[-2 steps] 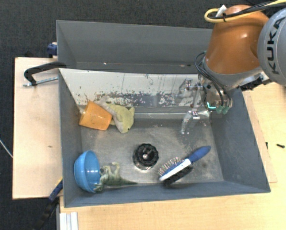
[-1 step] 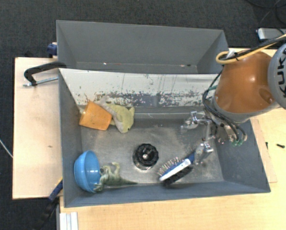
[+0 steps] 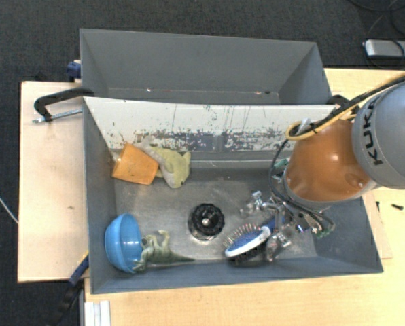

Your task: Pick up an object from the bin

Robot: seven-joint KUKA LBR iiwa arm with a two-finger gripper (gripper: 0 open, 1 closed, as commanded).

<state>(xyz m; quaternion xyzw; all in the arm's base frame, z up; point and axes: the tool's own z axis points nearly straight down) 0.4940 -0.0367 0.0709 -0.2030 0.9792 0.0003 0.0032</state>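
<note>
Gripper: we see the gripper [image 3: 278,228] low in the near right corner of the grey bin [image 3: 99,182], under the arm's orange cover [image 3: 323,165], close to the floor.
Grasp state: we cannot tell if it is clenched or released, because metal parts and cables crowd together there.
Task's thing: a small blue and white brush [image 3: 247,242], bristles upward, lies just left of the gripper, touching it or nearly. We judge this is the thing to pick, but we do not see it grasped.
Middle of the floor: a black round knob [image 3: 206,221] sits alone, apart from everything, so it would be free to reach.
Near left corner: a blue bowl-like shell [image 3: 123,242] leans on the wall, with a green toy figure [image 3: 160,250] against it.
Back wall: an orange sponge block [image 3: 134,166] and a pale crumpled cloth [image 3: 174,166] touch each other where the sloped wall meets the floor. We think the slope keeps them there.
Step in hand: in our judgement the approach is finished and the lift is not yet done.
</note>
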